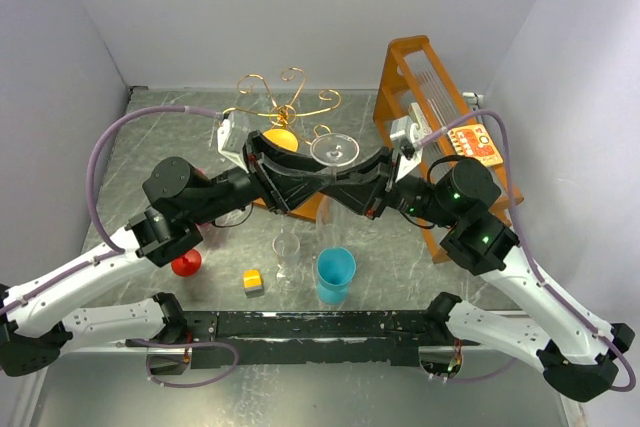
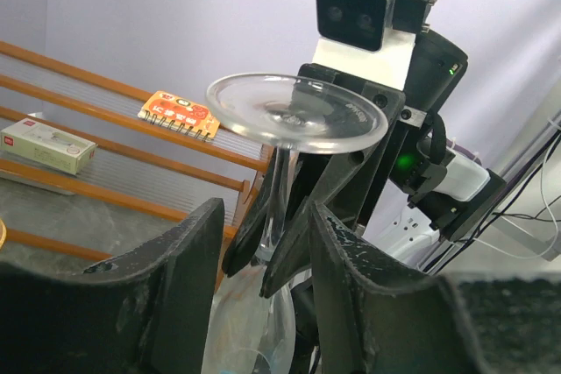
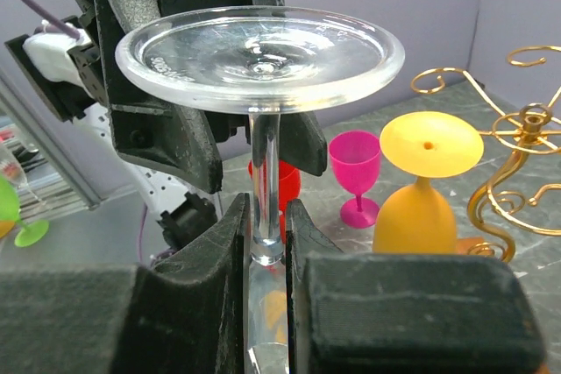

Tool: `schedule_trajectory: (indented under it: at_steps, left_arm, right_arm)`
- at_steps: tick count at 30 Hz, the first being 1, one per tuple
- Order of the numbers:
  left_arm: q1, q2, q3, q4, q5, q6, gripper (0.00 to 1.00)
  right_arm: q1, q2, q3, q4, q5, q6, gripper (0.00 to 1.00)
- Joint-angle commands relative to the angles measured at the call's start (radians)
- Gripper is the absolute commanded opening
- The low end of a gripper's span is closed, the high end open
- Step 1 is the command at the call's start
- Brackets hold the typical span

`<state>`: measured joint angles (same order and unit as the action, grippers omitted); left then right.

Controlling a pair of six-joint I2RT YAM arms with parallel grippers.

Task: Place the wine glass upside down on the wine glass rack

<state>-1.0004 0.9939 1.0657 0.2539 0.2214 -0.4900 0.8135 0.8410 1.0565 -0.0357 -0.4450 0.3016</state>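
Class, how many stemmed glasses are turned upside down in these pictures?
2: the clear wine glass, gripped by its stem in the right fingers, and the orange glass beside the gold wire rack. Others may be hidden.

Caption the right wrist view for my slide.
Right tool pinches the stem of the upturned clear wine glass, a yellow glass and the gold wire rack beyond.

Grey marbled desk [image 1: 390,257], enclosed on three sides by plain pale lilac walls [image 1: 300,7]. Lighting is even and diffuse.
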Motion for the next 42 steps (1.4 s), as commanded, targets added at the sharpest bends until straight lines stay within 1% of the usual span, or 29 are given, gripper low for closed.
schedule_trajectory:
  at_steps: [1,6,8,9,11,12,17,22,25,28,31,35,36,39,42]
  left_arm:
    - [-0.003,-0.01,0.016,-0.028,-0.06,-0.012,0.57]
    - [-0.003,-0.047,0.029,-0.119,-0.115,0.012,0.69]
    - [-0.003,-0.079,0.042,-0.184,-0.13,0.101,0.74]
    - [-0.004,-0.095,0.062,-0.24,-0.139,0.177,0.78]
    - [-0.003,-0.123,0.12,-0.348,-0.186,0.282,0.83]
    - [-0.003,-0.135,0.138,-0.385,-0.22,0.308,0.85]
    - [-0.004,-0.216,0.139,-0.448,-0.296,0.361,0.87]
    - [-0.003,-0.324,0.09,-0.496,-0.389,0.33,0.87]
    - [-0.003,-0.377,0.06,-0.507,-0.435,0.32,0.88]
    - [-0.004,-0.417,0.032,-0.501,-0.477,0.308,0.88]
    - [-0.004,-0.445,0.013,-0.485,-0.508,0.299,0.87]
    - [-0.003,-0.454,0.025,-0.489,-0.498,0.286,0.87]
    - [-0.003,-0.453,0.028,-0.496,-0.493,0.287,0.86]
    - [-0.004,-0.447,0.036,-0.512,-0.502,0.304,0.83]
    - [-0.003,-0.461,0.045,-0.54,-0.488,0.335,0.82]
  right_arm:
    - [-0.003,-0.016,0.025,0.021,0.053,-0.025,0.0]
    - [-0.003,-0.025,0.004,0.021,0.162,-0.042,0.0]
    - [-0.002,-0.026,-0.004,0.018,0.216,-0.062,0.0]
    - [-0.003,-0.029,-0.01,0.022,0.237,-0.075,0.0]
    - [-0.003,-0.029,-0.007,0.006,0.278,-0.105,0.0]
    - [-0.003,-0.027,-0.003,-0.009,0.294,-0.122,0.0]
    - [-0.003,-0.032,-0.038,-0.019,0.439,-0.176,0.0]
    - [-0.004,-0.032,-0.105,0.021,0.589,-0.221,0.0]
    - [-0.004,0.009,-0.114,0.036,0.687,-0.215,0.0]
    - [-0.009,0.067,-0.091,0.035,0.7,-0.22,0.0]
    - [-0.023,0.099,-0.084,0.057,0.678,-0.22,0.0]
    - [-0.083,0.107,-0.119,0.093,0.658,-0.176,0.0]
    - [-0.118,0.104,-0.13,0.101,0.625,-0.155,0.0]
    - [-0.234,0.093,-0.172,0.149,0.455,-0.105,0.0]
    - [-0.288,0.104,-0.184,0.179,0.381,-0.113,0.0]
